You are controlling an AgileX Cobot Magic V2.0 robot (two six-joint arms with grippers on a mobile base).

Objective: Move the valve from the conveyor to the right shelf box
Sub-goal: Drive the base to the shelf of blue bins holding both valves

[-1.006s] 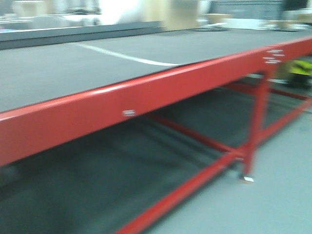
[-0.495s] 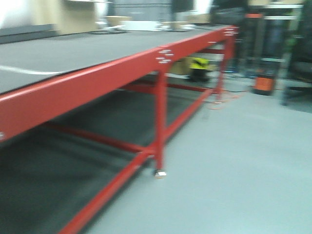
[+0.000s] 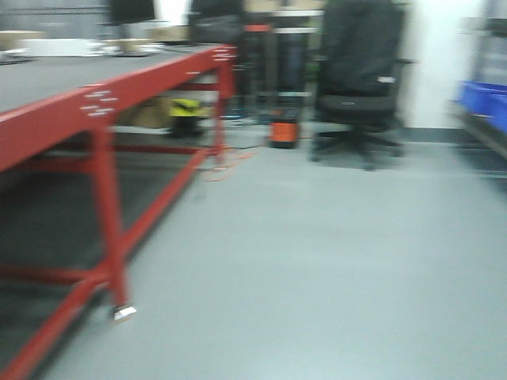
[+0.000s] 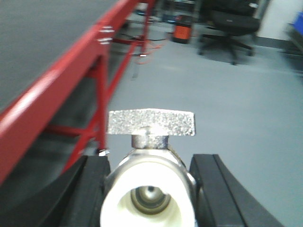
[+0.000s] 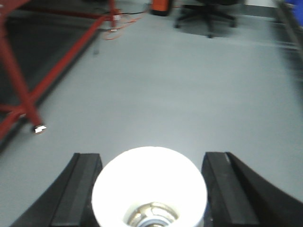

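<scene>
In the left wrist view my left gripper (image 4: 149,158) is shut on a metal valve (image 4: 150,124) with a flat butterfly handle and a white end facing the camera. The black fingers (image 4: 90,189) press both its sides. My right gripper (image 5: 152,156) is shut on a second valve (image 5: 149,182), whose round white end fills the gap between its fingers. The conveyor (image 3: 40,79), a dark grey belt on a red frame (image 3: 119,91), runs along the left. A blurred blue box (image 3: 483,103) sits on a shelf at the far right edge.
A black office chair (image 3: 360,79) stands at the back on the grey floor. An orange device (image 3: 283,131) sits next to it, and a yellow-black object (image 3: 186,107) under the conveyor. The conveyor's red leg ends in a metal foot (image 3: 123,313) at lower left.
The front view has swung to the right. The conveyor has slid to the left edge, and the chair, open floor and blue box have come into view.
</scene>
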